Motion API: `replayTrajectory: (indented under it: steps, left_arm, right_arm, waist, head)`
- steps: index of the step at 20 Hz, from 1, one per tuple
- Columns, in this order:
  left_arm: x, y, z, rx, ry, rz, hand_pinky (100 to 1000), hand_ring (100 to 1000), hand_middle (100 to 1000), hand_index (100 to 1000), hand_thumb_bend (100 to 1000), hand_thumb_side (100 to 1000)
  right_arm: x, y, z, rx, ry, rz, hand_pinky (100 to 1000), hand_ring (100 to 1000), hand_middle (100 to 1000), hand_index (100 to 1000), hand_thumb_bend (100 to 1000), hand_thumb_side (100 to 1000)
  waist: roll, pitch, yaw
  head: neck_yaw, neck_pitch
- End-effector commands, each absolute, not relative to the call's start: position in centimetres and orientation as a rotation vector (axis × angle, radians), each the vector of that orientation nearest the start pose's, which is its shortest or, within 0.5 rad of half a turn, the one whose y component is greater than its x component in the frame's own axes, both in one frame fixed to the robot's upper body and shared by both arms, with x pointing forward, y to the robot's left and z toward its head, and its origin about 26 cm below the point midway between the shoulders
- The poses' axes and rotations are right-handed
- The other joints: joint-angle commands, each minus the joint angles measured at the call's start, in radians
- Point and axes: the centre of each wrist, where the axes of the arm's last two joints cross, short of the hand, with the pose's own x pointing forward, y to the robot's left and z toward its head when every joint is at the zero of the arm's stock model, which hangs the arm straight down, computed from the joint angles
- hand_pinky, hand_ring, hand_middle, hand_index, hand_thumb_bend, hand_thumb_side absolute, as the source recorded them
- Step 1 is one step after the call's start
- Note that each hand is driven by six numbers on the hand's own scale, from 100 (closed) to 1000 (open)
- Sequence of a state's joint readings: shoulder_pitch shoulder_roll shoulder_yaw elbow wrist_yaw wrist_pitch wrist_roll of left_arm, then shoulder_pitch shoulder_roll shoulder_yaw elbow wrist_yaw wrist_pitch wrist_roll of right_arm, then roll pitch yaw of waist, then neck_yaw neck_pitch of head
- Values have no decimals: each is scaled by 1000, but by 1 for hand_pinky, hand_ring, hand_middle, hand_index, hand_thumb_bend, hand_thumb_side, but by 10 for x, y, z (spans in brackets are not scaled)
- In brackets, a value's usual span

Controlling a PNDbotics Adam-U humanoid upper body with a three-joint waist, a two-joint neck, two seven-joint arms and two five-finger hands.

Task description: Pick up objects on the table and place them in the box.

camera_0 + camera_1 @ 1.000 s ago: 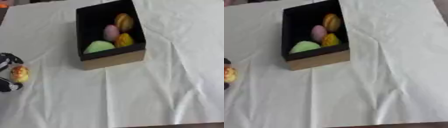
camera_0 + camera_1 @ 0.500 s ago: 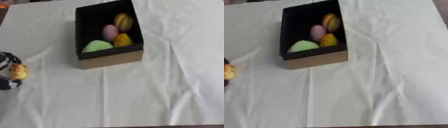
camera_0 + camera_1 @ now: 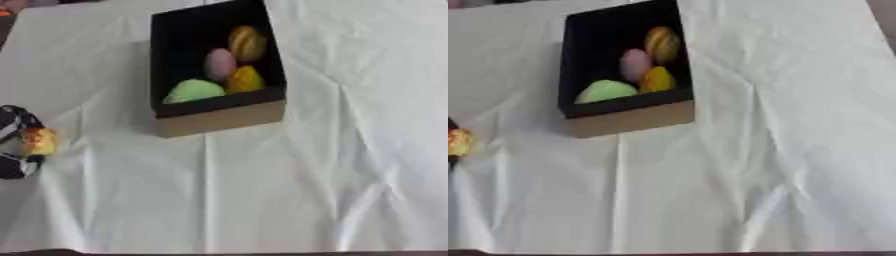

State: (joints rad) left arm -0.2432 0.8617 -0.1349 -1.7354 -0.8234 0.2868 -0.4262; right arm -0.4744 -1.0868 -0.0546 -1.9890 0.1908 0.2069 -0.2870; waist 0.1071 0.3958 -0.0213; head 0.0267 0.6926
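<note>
Four rounded items lie in the black-lined cardboard box [image 3: 220, 117]; left robot hand [image 3: 12, 142] grasps a small yellow-orange object [image 3: 39, 141].

Black-lined box [image 3: 219, 117] holding four coloured pieces, orange-yellow object [image 3: 38, 141] at table's left edge

Box [image 3: 219, 116]: I count one, black inside.
Things in the box: four; one green [image 3: 193, 90], one pink [image 3: 220, 64], two yellow-orange [image 3: 248, 43] [image 3: 244, 79].
Things outside the box: one, orange-yellow [image 3: 38, 141], in the left hand [image 3: 12, 145].
Hands I see: one.
</note>
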Motion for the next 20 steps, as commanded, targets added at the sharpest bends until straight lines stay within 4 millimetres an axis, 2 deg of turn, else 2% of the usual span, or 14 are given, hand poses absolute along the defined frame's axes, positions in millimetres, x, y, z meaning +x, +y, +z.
replayTrajectory:
  steps: [1, 3, 4, 7, 13, 17, 20]
  left_arm:
    - [312, 360, 195, 1221, -1043, -1320, 676, 773, 714, 736, 257, 102]
    - [312, 359, 195, 1223, -1042, -1319, 676, 773, 714, 736, 257, 102]
    - [312, 359, 196, 1225, -1045, -1318, 655, 748, 691, 682, 183, 111]
    - [310, 349, 218, 1292, -1139, -1302, 656, 747, 694, 672, 219, 106]
    - [298, 331, 241, 1281, -1213, -1308, 633, 723, 672, 661, 211, 107]
    - [293, 312, 259, 1275, -1360, -1305, 610, 683, 645, 655, 175, 116]
    - [296, 293, 266, 1230, -1511, -1319, 600, 664, 633, 653, 156, 126]
  right_arm:
    - [271, -333, 364, 1778, 2959, -887, 843, 834, 746, 858, 100, 623]
    - [271, -333, 364, 1778, 2959, -887, 843, 834, 746, 858, 100, 623]
    - [271, -333, 364, 1777, 2960, -887, 843, 833, 746, 858, 100, 616]
    - [271, -333, 364, 1781, 2963, -892, 844, 833, 745, 858, 100, 618]
    - [271, -334, 363, 1790, 2965, -892, 843, 833, 745, 858, 100, 616]
    - [271, -334, 363, 1786, 2967, -887, 843, 832, 744, 858, 100, 611]
    - [272, -330, 364, 1750, 2984, -904, 843, 832, 744, 858, 100, 611]
  waist:
    - [-19, -8, 2]
    - [-19, -8, 2]
    - [-19, -9, 2]
    - [-17, -24, 4]
    - [-11, -31, 7]
    - [-9, -40, 5]
    - [-10, -53, -8]
  head:
    - [-1, -16]
    - [-1, -16]
    - [-1, -16]
    - [-9, -12]
    - [-20, -11]
    - [-34, -7]
    - [-36, 6]
